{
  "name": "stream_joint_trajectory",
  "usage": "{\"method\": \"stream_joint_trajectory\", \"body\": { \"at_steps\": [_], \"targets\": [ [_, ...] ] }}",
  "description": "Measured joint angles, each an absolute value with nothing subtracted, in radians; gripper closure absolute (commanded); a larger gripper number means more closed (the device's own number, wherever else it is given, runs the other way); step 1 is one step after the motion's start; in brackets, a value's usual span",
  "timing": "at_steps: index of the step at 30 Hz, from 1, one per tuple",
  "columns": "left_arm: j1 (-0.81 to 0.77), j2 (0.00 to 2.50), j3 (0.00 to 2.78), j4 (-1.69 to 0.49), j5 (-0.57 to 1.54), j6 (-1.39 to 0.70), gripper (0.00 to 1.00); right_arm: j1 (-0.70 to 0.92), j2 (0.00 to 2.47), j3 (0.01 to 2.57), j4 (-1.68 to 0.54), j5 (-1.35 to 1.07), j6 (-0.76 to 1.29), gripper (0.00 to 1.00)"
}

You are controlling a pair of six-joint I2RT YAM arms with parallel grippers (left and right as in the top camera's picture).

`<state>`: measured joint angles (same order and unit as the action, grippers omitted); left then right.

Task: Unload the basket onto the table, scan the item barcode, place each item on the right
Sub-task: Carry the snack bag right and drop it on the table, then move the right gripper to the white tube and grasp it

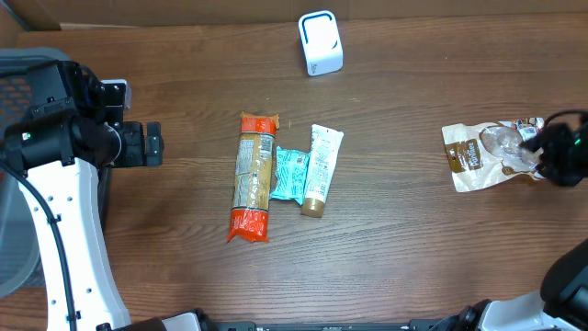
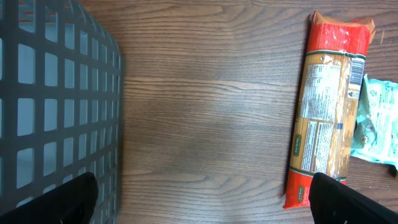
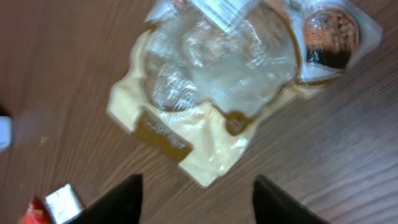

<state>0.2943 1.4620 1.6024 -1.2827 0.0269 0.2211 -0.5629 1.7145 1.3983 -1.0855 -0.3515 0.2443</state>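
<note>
At table's far right, snack pouch (image 1: 478,154) lies flat under right gripper (image 3: 200,202), fingers spread, holding nothing. Left gripper (image 2: 202,200) wide open, empty. Step, likely: picking up. Next: close on pouch, present barcode to white scanner (image 1: 320,43).

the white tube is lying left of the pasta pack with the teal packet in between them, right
Not quite. The white tube lies to the right of the pasta pack, not to its left. The teal packet does sit between them. The overhead view shows this.
</note>
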Motion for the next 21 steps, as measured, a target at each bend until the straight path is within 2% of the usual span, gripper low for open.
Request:
{"method": "stream_joint_trajectory", "body": {
  "at_steps": [3,8,12,17,21],
  "targets": [
    [0.294,1.462,1.602,-1.282,0.027,0.221,0.0,-0.549,1.701,1.468,-1.127,-0.393,0.24,0.09],
    [0.294,1.462,1.602,-1.283,0.027,0.221,0.0,-0.462,1.686,1.494,-1.121,-0.521,0.237,0.01],
    [0.294,1.462,1.602,-1.282,0.027,0.221,0.0,-0.321,1.696,1.486,-1.106,-0.569,0.238,0.01],
    [0.294,1.462,1.602,-1.283,0.027,0.221,0.01,-0.101,1.745,1.441,-1.04,-0.595,0.238,0.11],
    [0.294,1.462,1.602,-1.283,0.027,0.221,0.0,0.09,1.806,1.417,-1.002,-0.599,0.258,0.14]
  ]
}}
